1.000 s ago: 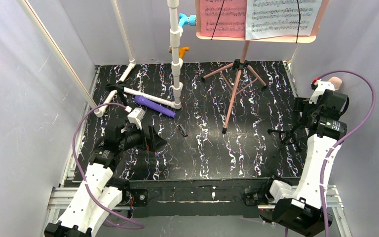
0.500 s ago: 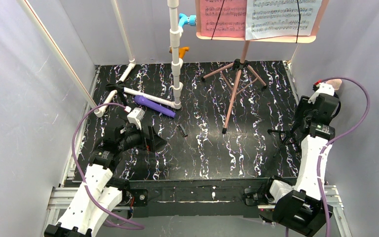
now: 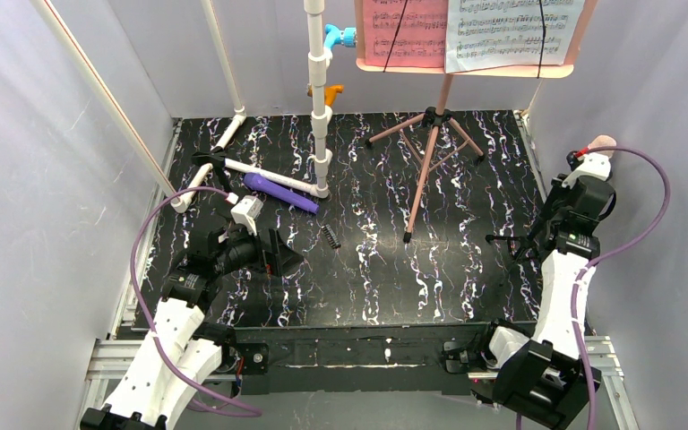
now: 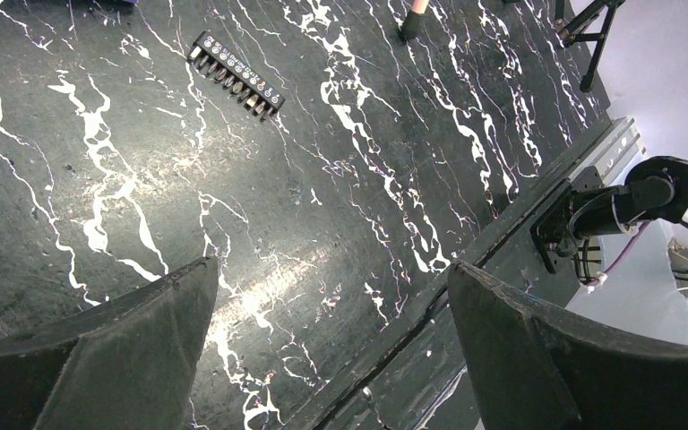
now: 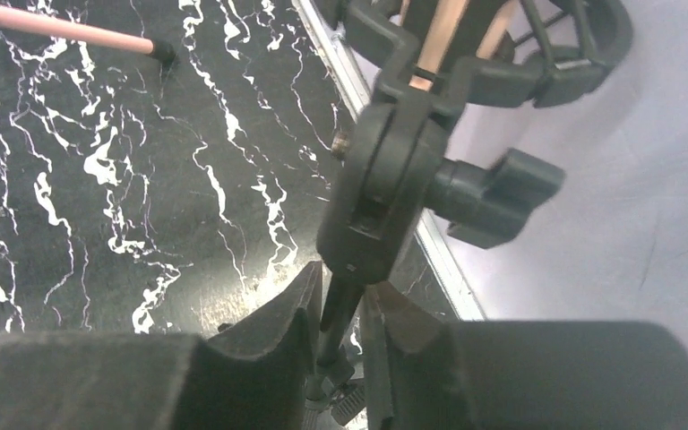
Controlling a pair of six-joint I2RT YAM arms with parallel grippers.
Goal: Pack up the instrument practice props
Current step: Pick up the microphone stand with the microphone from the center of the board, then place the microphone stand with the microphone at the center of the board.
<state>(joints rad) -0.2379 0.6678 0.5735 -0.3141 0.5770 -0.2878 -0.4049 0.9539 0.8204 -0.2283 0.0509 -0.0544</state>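
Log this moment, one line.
left gripper open, empty | right gripper closing on black stand | music stand upright, pages on it | purple tube lying flat

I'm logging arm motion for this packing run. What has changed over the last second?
The right arm swung slightly inward, toward the table's middle in the top view. The right gripper is closing on the thin black rod of the small black stand. The left gripper, which is open, the purple tube, the black comb-like clip and the pink music stand did not move.
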